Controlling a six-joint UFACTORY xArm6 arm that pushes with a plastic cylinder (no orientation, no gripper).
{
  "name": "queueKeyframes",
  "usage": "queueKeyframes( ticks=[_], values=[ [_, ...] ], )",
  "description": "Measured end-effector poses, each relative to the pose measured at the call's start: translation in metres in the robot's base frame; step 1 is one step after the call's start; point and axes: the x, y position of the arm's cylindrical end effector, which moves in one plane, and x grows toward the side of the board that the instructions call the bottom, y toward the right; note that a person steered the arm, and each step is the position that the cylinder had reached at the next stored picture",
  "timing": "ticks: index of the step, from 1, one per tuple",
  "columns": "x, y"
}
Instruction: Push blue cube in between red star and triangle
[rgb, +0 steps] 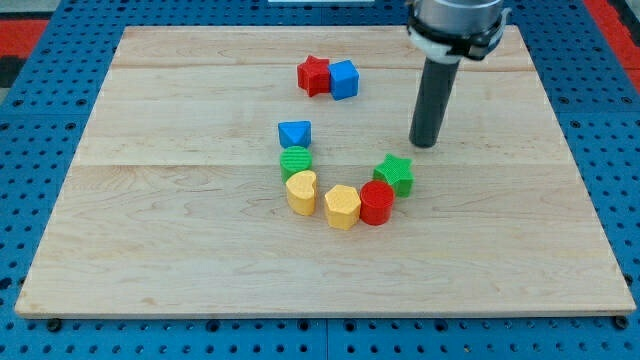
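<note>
Camera view shows the wooden surface (150, 250) with the blue cube (344, 79) near its top edge, a little to the view's right of centre, touching the red star (313, 75) on the star's right side. The blue triangle (294, 132) lies below them, apart from both, with a bare gap between it and the star. That layout explains the job: the cube sits beside the star rather than under it, so it probably has to be nudged down and leftward into that gap. Below the triangle a curved row runs toward the view's right: green cylinder (296, 161), yellow heart (301, 192), yellow hexagon (342, 207), red cylinder (377, 202), green star (395, 173). No claw exists on this arm, so nothing is clenched or carried; my tip (426, 146) rests on bare wood, well to the right of the triangle, just above the green star, below and right of the cube, touching no block.
</note>
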Motion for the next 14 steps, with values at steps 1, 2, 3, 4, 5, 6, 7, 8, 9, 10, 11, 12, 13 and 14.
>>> queueKeyframes(
  ticks=[1,2,3,4,5,6,7,8,9,10,11,12,13,14],
  values=[
    [-0.056,-0.004],
    [-0.105,-0.025],
    [-0.132,-0.032],
    [-0.131,-0.063],
    [-0.124,-0.092],
    [-0.108,-0.104],
    [-0.091,-0.114],
    [-0.076,-0.115],
    [-0.067,-0.103],
    [-0.056,-0.102],
    [-0.058,-0.071],
    [-0.053,-0.025],
    [-0.021,-0.025],
    [-0.021,-0.039]
  ],
)
